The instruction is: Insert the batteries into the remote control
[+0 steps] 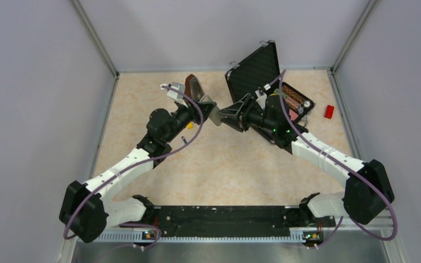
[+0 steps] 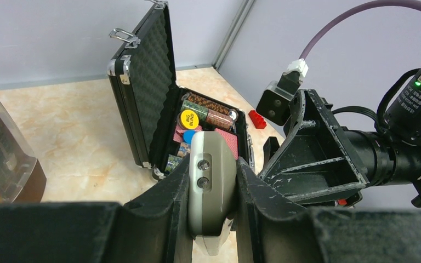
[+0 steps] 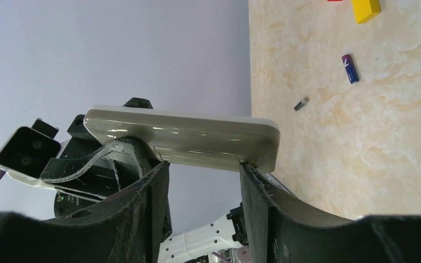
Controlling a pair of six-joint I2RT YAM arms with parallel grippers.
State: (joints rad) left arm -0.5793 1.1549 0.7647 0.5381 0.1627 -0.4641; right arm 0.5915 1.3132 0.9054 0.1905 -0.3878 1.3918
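At mid-table in top view, L gripper (image 1: 207,107) and R gripper (image 1: 229,114) meet nose to nose. The remote (image 1: 217,116) is a pale sliver btwn them, held off the table (image 1: 235,164). Open black case (image 1: 255,68) sits just far-right of them, red block (image 1: 329,111) further right. Batteries not made out here.

L wrist view: L gripper (image 2: 212,189) is clenched on remote (image 2: 211,164), one finger on each long side, two dark dots on the part facing cam. R gripper (image 2: 312,159) is just right of it, angled in.

R wrist view: remote (image 3: 186,137) lies across the tips of R gripper (image 3: 203,167). Jaws are apart, with the cover panel between them; tips touch or nearly touch it, can't tell which. Purple battery (image 3: 350,68) and grey battery (image 3: 301,103) lie on the table near yellow block (image 3: 365,9), well apart from remote.

Step, prob.: getting the battery cover off. Cover looks still on, no cell loaded. Next move needs R tips to catch the cover edge and slide it while L holds firm, then pick up a cell.
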